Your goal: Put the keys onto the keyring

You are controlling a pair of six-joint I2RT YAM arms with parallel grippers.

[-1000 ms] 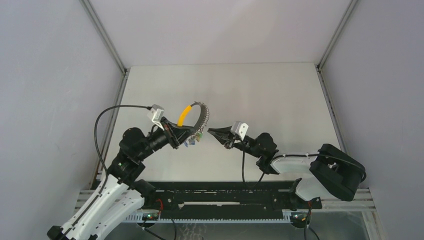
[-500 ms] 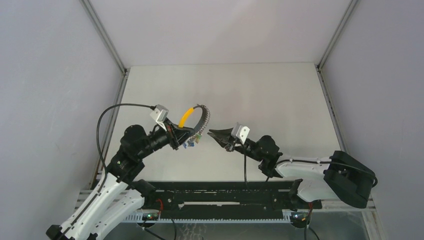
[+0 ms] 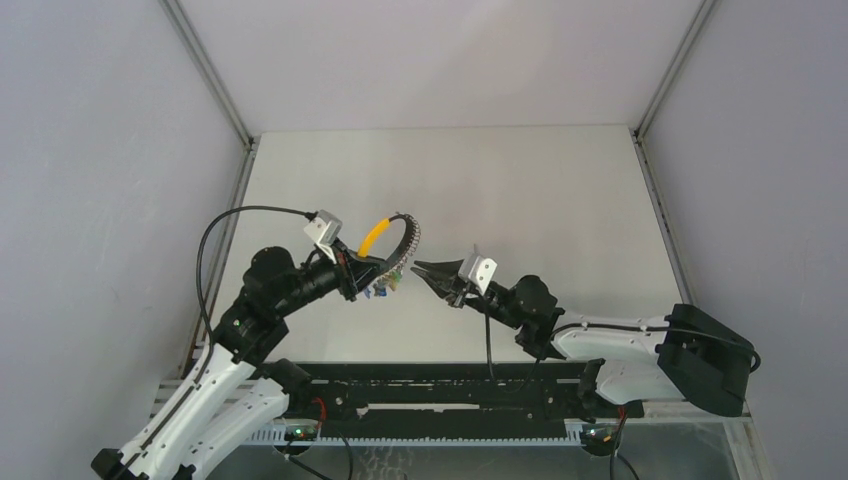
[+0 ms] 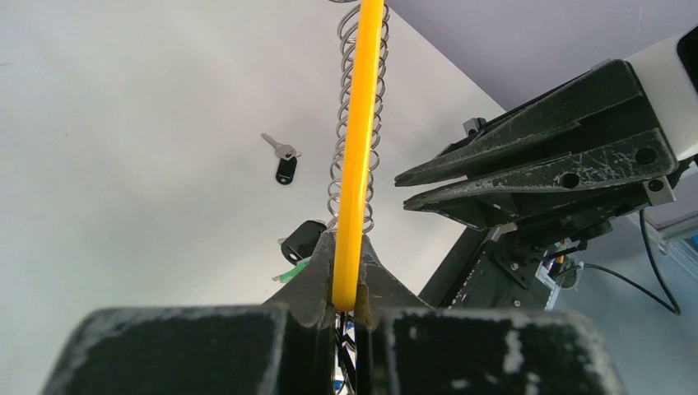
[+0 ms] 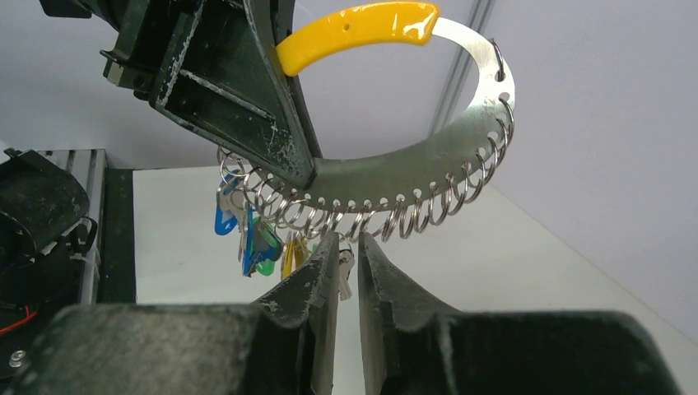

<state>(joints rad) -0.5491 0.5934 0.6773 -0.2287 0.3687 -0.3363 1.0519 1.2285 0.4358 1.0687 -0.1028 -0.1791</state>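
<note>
The right end effector [image 5: 346,247] sits just under the keyring [image 5: 428,169], its dark scratched fingers a thin slit apart. The left end effector [image 4: 346,251] squeezes the ring's flat metal beside the smooth yellow band [image 4: 360,123], up off the tabletop [image 3: 520,190]. The ring is a flat shiny curve with lots of little wire loops [image 5: 449,206]; blue and green tags [image 5: 251,239] hang down, partly hidden behind the fingers. The small key [image 4: 282,163], black head, silver blade, lies alone on the tabletop

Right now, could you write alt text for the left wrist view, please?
The left gripper holds the keyring, jaws shut on its flat metal beside the yellow band. Beyond, a black-headed key lies on the white table; the right gripper points in from the right.
</note>
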